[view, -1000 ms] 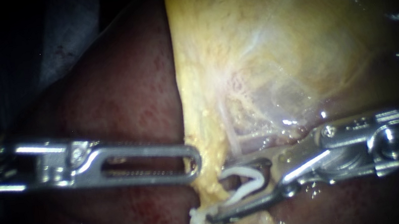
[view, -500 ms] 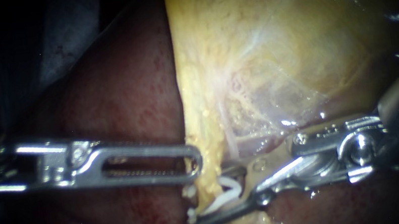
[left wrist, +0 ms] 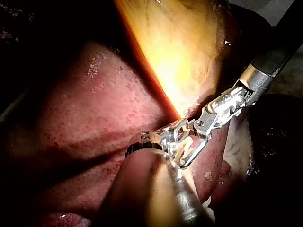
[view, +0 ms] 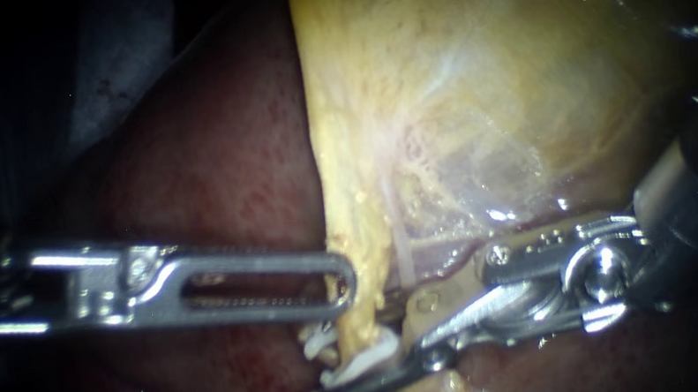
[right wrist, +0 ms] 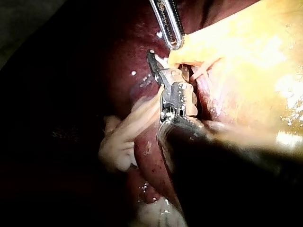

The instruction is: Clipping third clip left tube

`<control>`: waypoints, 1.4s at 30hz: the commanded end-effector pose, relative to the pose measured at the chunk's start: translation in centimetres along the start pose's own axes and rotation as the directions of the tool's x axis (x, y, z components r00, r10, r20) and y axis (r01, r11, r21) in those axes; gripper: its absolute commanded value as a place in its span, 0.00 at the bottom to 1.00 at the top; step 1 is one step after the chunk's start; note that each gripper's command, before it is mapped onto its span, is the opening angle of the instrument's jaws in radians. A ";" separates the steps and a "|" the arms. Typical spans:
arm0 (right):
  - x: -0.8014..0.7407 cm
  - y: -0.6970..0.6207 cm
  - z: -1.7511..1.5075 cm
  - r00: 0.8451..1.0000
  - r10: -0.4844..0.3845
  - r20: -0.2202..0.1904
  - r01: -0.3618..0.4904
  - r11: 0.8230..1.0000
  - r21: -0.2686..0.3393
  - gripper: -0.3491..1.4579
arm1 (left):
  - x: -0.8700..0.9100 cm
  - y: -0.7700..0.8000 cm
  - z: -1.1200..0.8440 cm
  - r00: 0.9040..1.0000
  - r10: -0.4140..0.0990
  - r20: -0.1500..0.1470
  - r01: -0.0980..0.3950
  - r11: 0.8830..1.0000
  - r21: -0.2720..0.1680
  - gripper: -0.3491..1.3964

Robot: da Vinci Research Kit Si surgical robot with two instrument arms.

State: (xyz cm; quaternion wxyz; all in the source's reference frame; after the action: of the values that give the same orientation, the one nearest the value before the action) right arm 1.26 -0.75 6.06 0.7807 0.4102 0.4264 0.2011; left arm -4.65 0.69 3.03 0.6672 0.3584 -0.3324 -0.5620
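Liver (view: 213,177) and gallbladder (view: 476,74) fill the view. The left instrument (view: 337,279), jaws together, rests against the yellow tube (view: 366,301). The right instrument (view: 353,356) straddles that tube, its jaws still open, carrying an open white clip (view: 365,363). The step looks like seating the clip. The next move probably calls for a full squeeze, square across the tube and clear of the neighbouring clips (view: 318,344).

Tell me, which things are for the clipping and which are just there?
For the job:
right instrument
clip it carries
tube
left instrument, at the yellow edge

Just there:
liver
gallbladder
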 end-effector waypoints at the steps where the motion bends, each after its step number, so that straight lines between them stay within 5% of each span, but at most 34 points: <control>1: 0.00 0.00 0.00 1.000 0.001 0.000 -0.001 1.000 -0.001 0.46 | 0.00 0.00 0.00 1.000 0.000 0.000 0.000 1.000 0.000 0.00; 15: 0.12 -0.07 -0.12 1.000 0.009 -0.001 -0.009 1.000 0.008 0.46 | -0.02 0.09 0.02 1.000 0.003 -0.001 -0.003 1.000 0.000 0.00; 26: 0.53 -0.14 -0.46 0.999 0.039 -0.032 -0.040 0.999 -0.014 0.45 | -0.02 0.11 0.02 1.000 0.003 -0.001 -0.003 1.000 0.000 0.00; 38: 0.44 -0.10 -0.38 0.999 0.032 -0.030 -0.033 0.999 -0.018 0.44 | -0.02 0.10 0.02 1.000 0.003 -0.001 -0.003 1.000 0.000 0.00; 42: 0.40 -0.08 -0.32 0.999 0.035 -0.030 -0.036 0.999 -0.020 0.36 | -0.02 0.10 0.03 1.000 0.003 0.000 -0.003 1.000 0.000 0.00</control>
State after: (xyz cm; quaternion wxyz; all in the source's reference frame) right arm 1.21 -0.38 5.71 0.7743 0.4073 0.4281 0.2266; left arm -4.63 0.71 3.13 0.6682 0.3582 -0.3329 -0.5607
